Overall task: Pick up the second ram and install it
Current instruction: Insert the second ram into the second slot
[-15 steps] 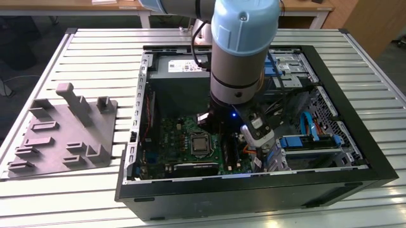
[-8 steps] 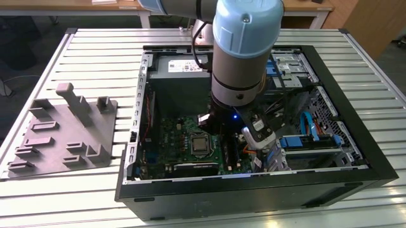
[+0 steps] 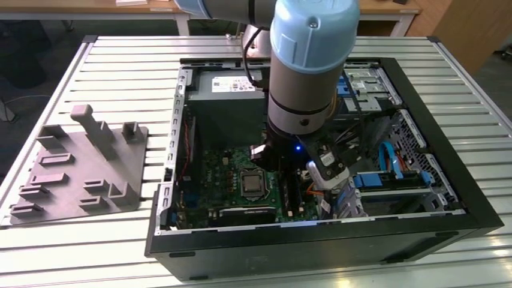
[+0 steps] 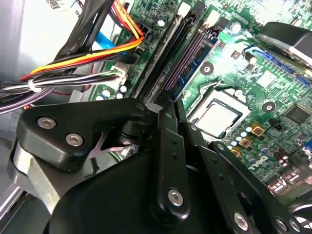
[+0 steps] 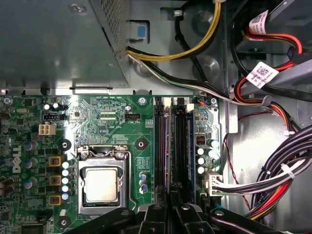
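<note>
A pale slatted metal desk (image 3: 96, 60) carries everything. At the exterior view's left lies a grey moulded fixture tray (image 3: 76, 174), its stick cradles empty as far as shows. Right of it an open black computer case (image 3: 320, 246) lies on its side, so the green motherboard (image 3: 228, 174) faces up. The black gripper (image 5: 170, 207) reaches down inside, lined up along the long black memory slots (image 5: 170, 141), probably for seating. It is clenched. I cannot pick out the second ram for certain; I judge it is at those slots.
</note>
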